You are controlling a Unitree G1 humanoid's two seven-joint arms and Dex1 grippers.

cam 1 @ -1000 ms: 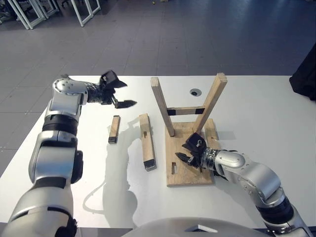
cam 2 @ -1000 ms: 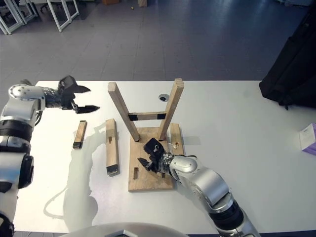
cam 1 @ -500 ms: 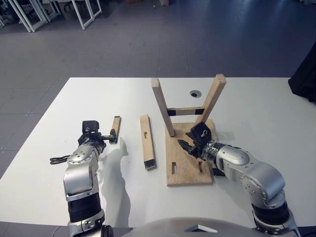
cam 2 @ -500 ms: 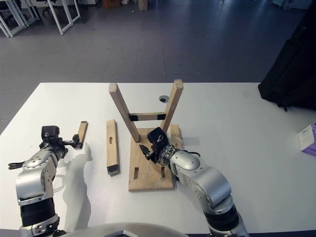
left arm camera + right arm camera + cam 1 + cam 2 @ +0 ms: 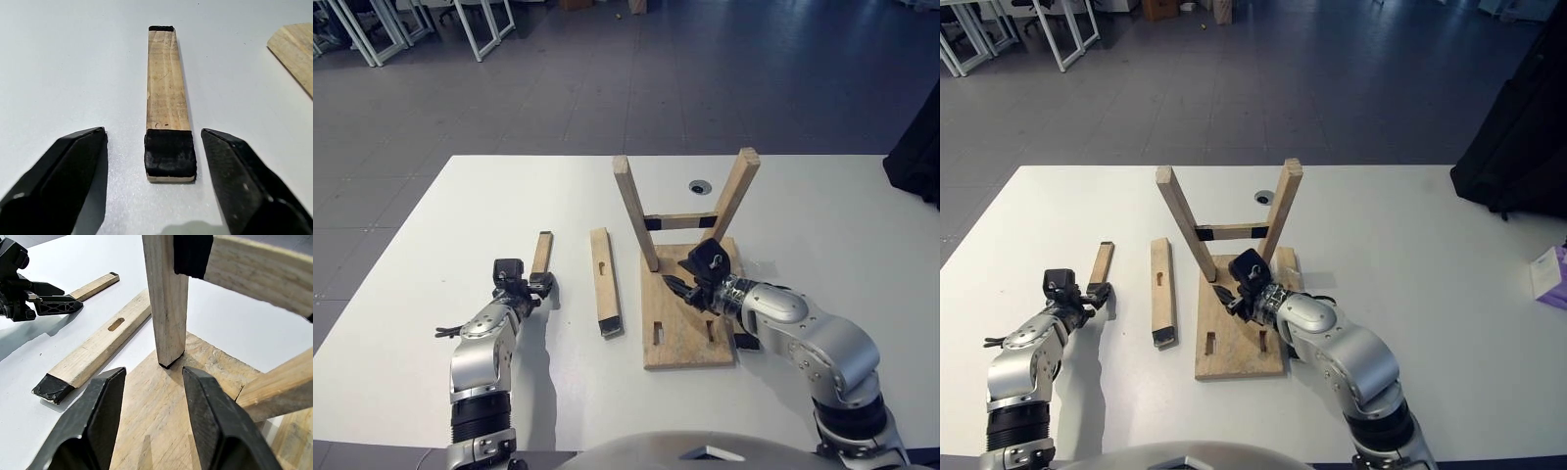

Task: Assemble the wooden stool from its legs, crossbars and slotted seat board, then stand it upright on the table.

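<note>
Left gripper (image 5: 540, 284) open at crossbar (image 5: 541, 253) end; right gripper (image 5: 690, 287) open over seat board (image 5: 685, 343).
Left fingers (image 5: 73, 161) flank the crossbar's black-capped near end, not touching; it lies flat on the table (image 5: 803, 215), long axis pointing away from the robot, forearm low in line with it. Right jaws spread before a tilted leg (image 5: 164, 298)'s foot.

left claw (image 5: 152, 134): fingers spread either side of the black near end of the short crossbar (image 5: 166, 93); bench (image 5: 73, 58) gap on each flank.
short crossbar to loose leg (image 5: 604, 279): apart, lane of bench between.
right claw (image 5: 152, 374): spread low over the seat board (image 5: 161, 431); foot of one upright leg (image 5: 166, 298) blocks straight ahead.
frame: taped crossbar (image 5: 681, 220) bridges both upright legs; window beneath it open down to the board.
</note>
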